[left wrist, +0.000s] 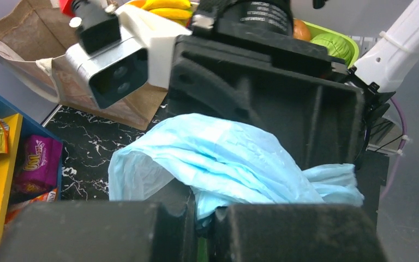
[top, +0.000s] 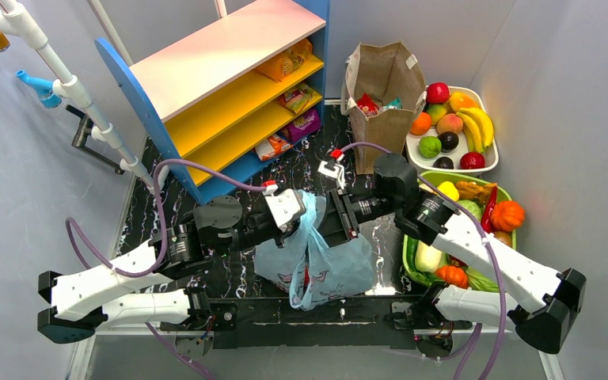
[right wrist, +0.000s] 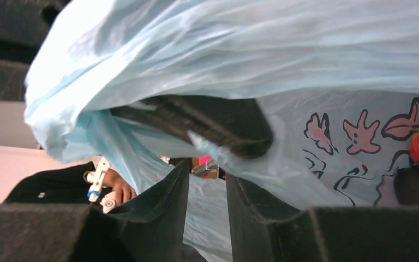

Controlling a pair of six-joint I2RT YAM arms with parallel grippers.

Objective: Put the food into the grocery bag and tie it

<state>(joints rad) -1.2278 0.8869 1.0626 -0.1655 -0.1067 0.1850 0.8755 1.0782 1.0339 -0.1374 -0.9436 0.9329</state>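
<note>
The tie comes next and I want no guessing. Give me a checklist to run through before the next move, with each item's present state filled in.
1. Left gripper shut on the grocery bag: ok, blue plastic is pinched between its fingers.
2. Right gripper gripping the bag: not ok, its jaws stand apart with plastic only passing between them.
3. Food inside the bag: ok, a red item shows through the thin plastic.
4. Knot made: not ok, no knot shows in any view.
5. Room between the two grippers: not ok, they face each other closely above the bag.
</note>
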